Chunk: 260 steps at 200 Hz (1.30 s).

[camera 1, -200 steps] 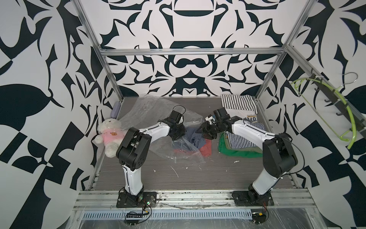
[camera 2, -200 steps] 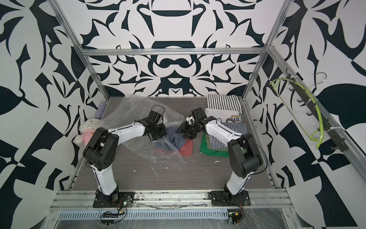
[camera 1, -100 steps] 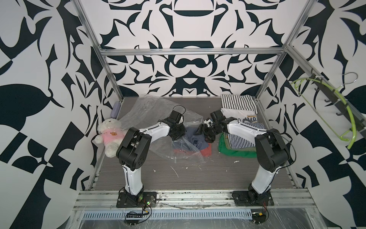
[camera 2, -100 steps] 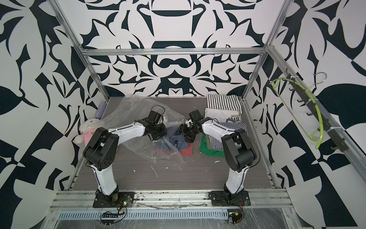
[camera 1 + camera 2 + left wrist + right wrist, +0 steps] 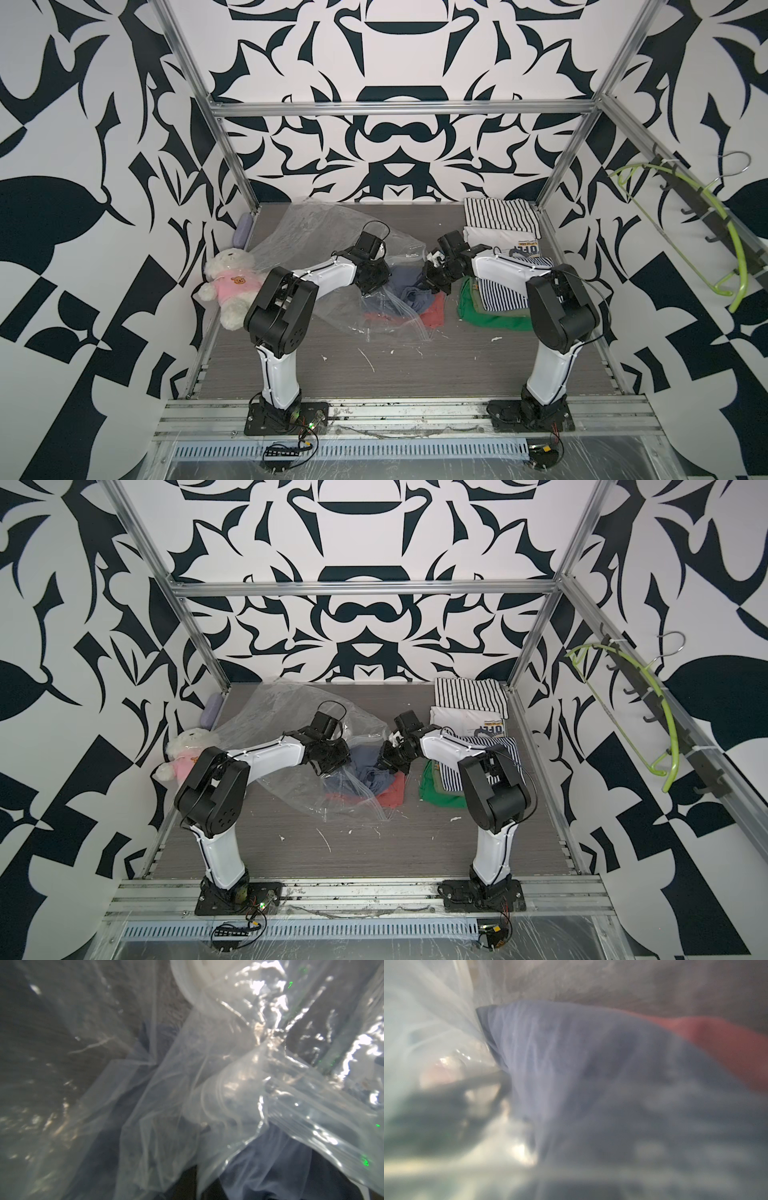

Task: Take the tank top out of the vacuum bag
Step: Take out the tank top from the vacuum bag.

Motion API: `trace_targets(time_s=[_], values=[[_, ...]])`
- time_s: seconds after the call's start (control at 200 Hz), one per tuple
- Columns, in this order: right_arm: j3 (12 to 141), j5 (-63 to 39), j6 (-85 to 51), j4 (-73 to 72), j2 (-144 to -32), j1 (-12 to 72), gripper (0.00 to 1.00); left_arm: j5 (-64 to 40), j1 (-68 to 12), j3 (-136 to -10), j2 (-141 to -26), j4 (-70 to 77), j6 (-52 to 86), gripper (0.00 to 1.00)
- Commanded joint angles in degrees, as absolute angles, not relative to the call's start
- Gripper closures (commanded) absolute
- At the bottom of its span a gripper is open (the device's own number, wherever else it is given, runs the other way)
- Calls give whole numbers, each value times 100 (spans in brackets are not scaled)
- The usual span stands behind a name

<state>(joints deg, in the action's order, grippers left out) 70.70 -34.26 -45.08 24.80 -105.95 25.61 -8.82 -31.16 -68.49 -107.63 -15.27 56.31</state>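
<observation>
Grey table (image 5: 415, 374), patterned walls. Left gripper (image 5: 371, 279) clamped on clear bag (image 5: 316, 232); right gripper (image 5: 429, 284) jaws together at blue cloth (image 5: 411, 296).

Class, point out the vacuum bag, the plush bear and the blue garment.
vacuum bag (image 5: 316, 226): in a top view, clear far panel
plush bear (image 5: 237, 282): in a top view, pink shirt
blue garment (image 5: 405, 286): in a top view, bunched middle

**Table** (image 5: 415, 365): vacuum bag (image 5: 316, 232) spread over centre-left, reaching toward the far edge. Crumpled garments (image 5: 407, 289) at the bag's right-hand mouth, partly inside, partly out. Folded clothes pile (image 5: 494, 303) just right of them; further folded clothes (image 5: 498, 216) behind that, in the far right corner. Plush toy (image 5: 230, 282) at the left edge, beside the bag; small case (image 5: 241, 232) behind it.

**Right wall rail:** hanger (image 5: 740, 259).
</observation>
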Motion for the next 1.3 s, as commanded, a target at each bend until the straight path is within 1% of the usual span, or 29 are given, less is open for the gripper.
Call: trace_targets(time_s=[0.0,0.155,0.17,0.2,0.235,0.255,0.27,0.28,0.295,0.3,0.405,0.555,0.835,1.01,1.295], values=[[7415,-3142,-3894,3062,-10022,2597,100,-461,-3081,-6403,-10837,-1898,5772,100],[7666,-2859,-3335,3674,-9704,2601,100,-473,-2964,-6401,-10758,-1942,5749,100],[7703,-2844,-3306,3722,-9691,2602,97,-472,-2962,-6414,-10761,-1946,5748,100],[7761,-2832,-3252,3783,-9663,2601,87,-468,-2962,-6423,-10771,-1944,5742,100],[7819,-2850,-3218,3840,-9639,2601,85,-480,-2962,-6446,-10790,-1947,5733,100],[7842,-2881,-3194,3850,-9633,2599,86,-492,-2962,-6457,-10804,-1946,5731,100],[7862,-2895,-3187,3857,-9633,2596,88,-501,-2962,-6472,-10817,-1953,5730,100],[7883,-2910,-3178,3869,-9633,2600,91,-514,-2960,-6483,-10823,-1960,5726,100],[7900,-2926,-3161,3893,-9639,2600,99,-521,-2962,-6500,-10832,-1968,5726,100],[7905,-2935,-3163,3898,-9636,2601,100,-524,-2962,-6506,-10834,-1968,5724,100],[7967,-2943,-3077,3929,-9581,2601,100,-503,-2958,-6565,-10857,-1996,5711,100],[8019,-2572,-2867,4044,-9368,2577,100,-427,-2908,-6535,-10802,-2031,5717,100],[8292,-2596,-2168,4087,-8888,2449,100,-459,-2838,-6538,-10773,-2027,5705,100],[8323,-2917,-2106,4228,-8725,1849,100,-588,-2839,-6581,-10824,-1961,5713,100],[8433,-2635,-1236,4866,-8623,793,100,-600,-2836,-6588,-10844,-1961,5705,100]])
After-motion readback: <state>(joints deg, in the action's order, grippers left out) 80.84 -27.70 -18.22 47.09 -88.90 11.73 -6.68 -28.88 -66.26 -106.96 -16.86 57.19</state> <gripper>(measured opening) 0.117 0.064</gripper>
